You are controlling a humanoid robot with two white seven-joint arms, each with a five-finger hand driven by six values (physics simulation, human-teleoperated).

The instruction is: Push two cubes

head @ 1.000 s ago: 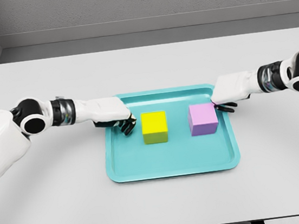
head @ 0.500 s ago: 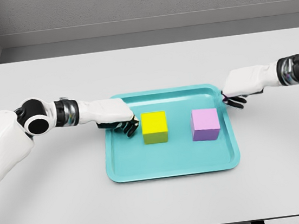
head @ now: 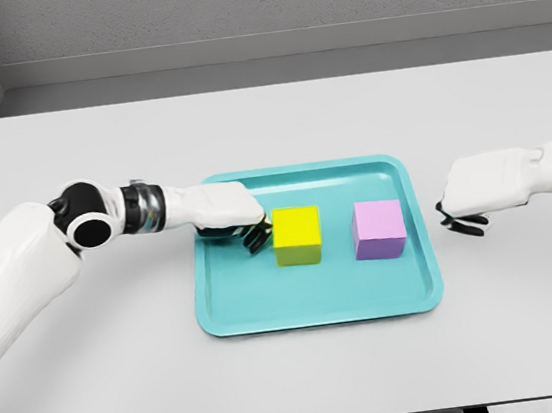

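Left arm [head: 22, 273] is seen entering from the table's left edge, white shell with a black-and-metal wrist, reaching across the tray's left rim. Left hand [head: 227, 217] is held low over the tray's far-left corner — dark fingers [head: 256, 237] curled downward, nothing enclosed by them, their tips set against the left face of the yellow cube.

Teal tray [head: 319, 307] is placed on the grey table [head: 266, 127], roughly midway between the left and right edges and nearer the front edge than the back.

Yellow cube [head: 298, 235] is seated flat on the tray floor, left of the tray's middle and toward its far rim. A narrow strip of bare tray separates it from the pink cube — the two are not touching.

Pink cube [head: 379, 230] is seated flat as well, right of the tray's middle, just inside the right rim and level with the yellow one. No hand is in contact with it.

Right hand [head: 471, 198] is found off the tray altogether, over bare table just beyond the tray's right rim, apart from the pink cube. Its fingers are bent under the palm and nothing is held. The right forearm is cut by the table's right side of the view.
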